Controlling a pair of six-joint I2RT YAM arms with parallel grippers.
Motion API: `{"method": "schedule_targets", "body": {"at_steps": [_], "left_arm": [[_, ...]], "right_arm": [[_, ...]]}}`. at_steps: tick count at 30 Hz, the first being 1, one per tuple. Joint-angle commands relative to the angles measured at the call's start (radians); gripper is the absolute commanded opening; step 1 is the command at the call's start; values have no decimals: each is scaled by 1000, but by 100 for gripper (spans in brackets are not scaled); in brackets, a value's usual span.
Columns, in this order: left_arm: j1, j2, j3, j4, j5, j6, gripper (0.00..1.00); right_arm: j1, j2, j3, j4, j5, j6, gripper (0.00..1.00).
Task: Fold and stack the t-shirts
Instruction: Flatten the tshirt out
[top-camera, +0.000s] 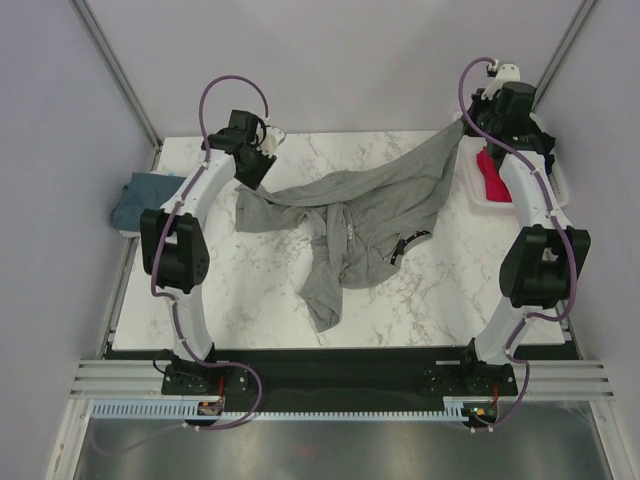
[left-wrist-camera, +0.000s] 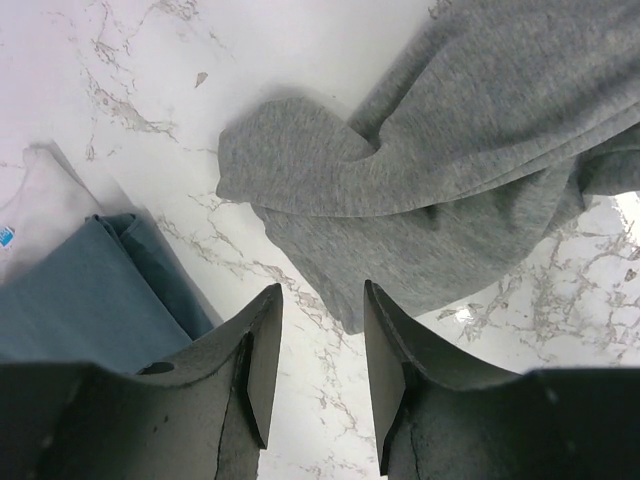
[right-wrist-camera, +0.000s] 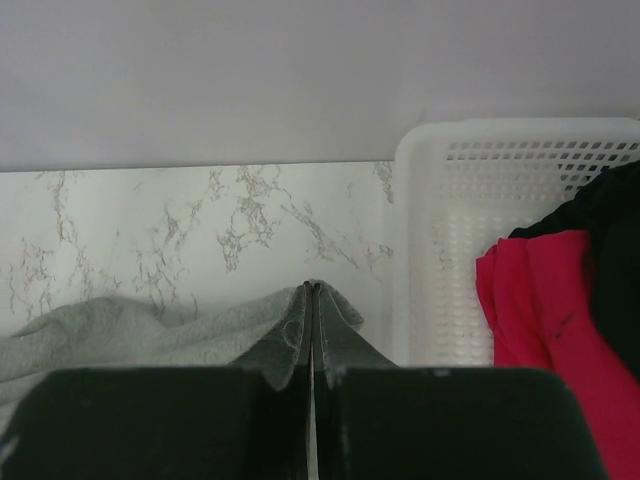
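A heather grey t-shirt (top-camera: 365, 215) lies crumpled across the middle of the marble table, one corner stretched up to the back right. My right gripper (top-camera: 462, 128) is shut on that corner (right-wrist-camera: 250, 330) and holds it raised beside the basket. My left gripper (left-wrist-camera: 320, 305) is open and empty, well above the table at the shirt's left edge (left-wrist-camera: 330, 170); in the top view it (top-camera: 255, 165) sits at the back left. A folded teal-blue t-shirt (top-camera: 145, 200) lies on the table's left edge, also in the left wrist view (left-wrist-camera: 90, 300). Magenta-pink (right-wrist-camera: 545, 300) and black (right-wrist-camera: 610, 220) shirts lie in the basket.
A white perforated basket (right-wrist-camera: 450, 210) (top-camera: 495, 205) stands at the table's right edge, next to the right arm. A white tray or sheet (left-wrist-camera: 35, 210) lies under the teal shirt. Grey walls close in the back and sides. A black strip runs along the near edge.
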Motion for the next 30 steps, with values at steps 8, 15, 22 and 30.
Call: {"method": "schedule_targets", "body": {"at_steps": [8, 15, 22, 30], "left_arm": [[119, 124, 126, 46, 132, 45, 47], [185, 211, 214, -37, 322, -52, 47], [260, 273, 243, -40, 383, -77, 47], [295, 331, 320, -29, 385, -83, 47]], "right_arm": [[3, -43, -12, 18, -24, 21, 0], [3, -60, -32, 5, -24, 9, 0], [3, -74, -46, -8, -20, -11, 0], [6, -86, -60, -15, -10, -28, 0]]}}
